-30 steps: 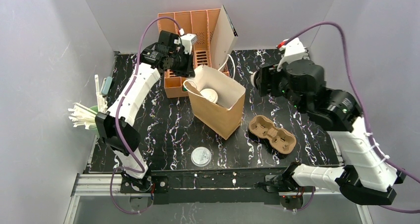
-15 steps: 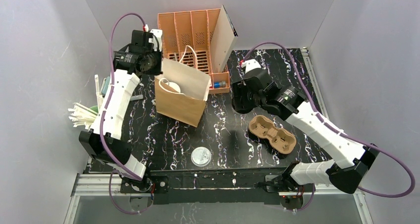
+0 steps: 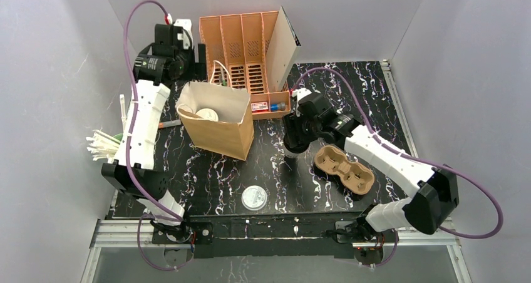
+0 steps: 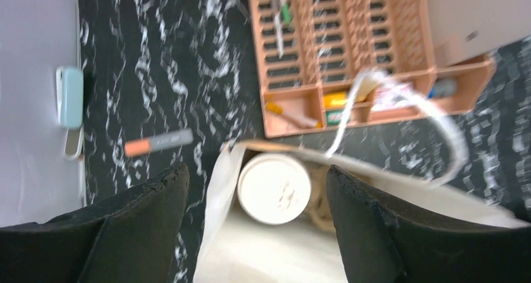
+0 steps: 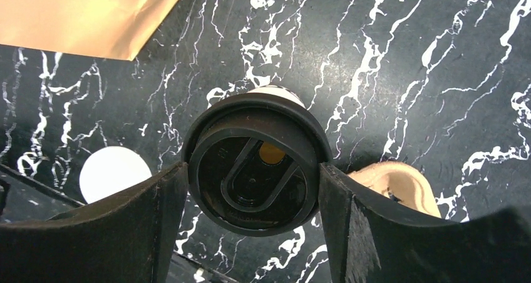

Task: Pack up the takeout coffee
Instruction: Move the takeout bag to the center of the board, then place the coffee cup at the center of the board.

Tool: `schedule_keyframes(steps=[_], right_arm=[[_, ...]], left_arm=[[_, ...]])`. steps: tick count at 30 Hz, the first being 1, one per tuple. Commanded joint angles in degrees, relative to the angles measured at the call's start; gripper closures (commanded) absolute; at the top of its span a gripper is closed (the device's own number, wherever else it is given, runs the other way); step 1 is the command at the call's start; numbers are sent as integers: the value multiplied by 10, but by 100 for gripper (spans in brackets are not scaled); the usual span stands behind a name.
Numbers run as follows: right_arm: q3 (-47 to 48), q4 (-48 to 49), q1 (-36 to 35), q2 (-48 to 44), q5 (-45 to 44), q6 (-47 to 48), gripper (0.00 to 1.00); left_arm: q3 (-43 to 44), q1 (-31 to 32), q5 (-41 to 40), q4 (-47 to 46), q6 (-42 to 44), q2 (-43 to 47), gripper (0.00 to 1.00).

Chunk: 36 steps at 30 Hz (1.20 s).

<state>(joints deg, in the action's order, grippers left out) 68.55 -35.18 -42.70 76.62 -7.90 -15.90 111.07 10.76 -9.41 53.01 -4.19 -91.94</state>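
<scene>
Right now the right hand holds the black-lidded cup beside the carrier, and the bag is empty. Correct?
Not quite: the bag isn't empty. The left wrist view shows a white-topped cup inside it. The rest holds: the right hand grips the black-lidded cup beside the carrier.
</scene>
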Motion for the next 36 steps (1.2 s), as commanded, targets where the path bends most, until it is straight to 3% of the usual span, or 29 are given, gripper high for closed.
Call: schedule_keyframes(steps=[1, 4, 7, 9, 16, 24, 30, 36], right_arm=[[6, 40, 4, 35, 17, 33, 19], [7, 32, 4, 43, 16, 42, 11], [-28, 60, 4, 15, 20, 49, 6], [-59, 81, 5, -7, 27, 53, 5], [-81, 78, 7, -11, 26, 54, 2], [-68, 58, 8, -21, 20, 50, 2], [-95, 87, 8, -36, 25, 60, 2], [-108, 104, 8, -46, 22, 61, 2]], left_arm=[[124, 0, 70, 41, -2, -22, 21], [142, 27, 184, 2, -50, -30, 23], [154, 147, 164, -42, -66, -48, 24], [164, 167, 208, -53, -119, -82, 25], [163, 174, 235, -137, -197, -141, 23], [143, 174, 277, -145, -231, -158, 21], [192, 160, 386, -123, -300, -225, 31], [160, 152, 411, -138, -337, -238, 45]])
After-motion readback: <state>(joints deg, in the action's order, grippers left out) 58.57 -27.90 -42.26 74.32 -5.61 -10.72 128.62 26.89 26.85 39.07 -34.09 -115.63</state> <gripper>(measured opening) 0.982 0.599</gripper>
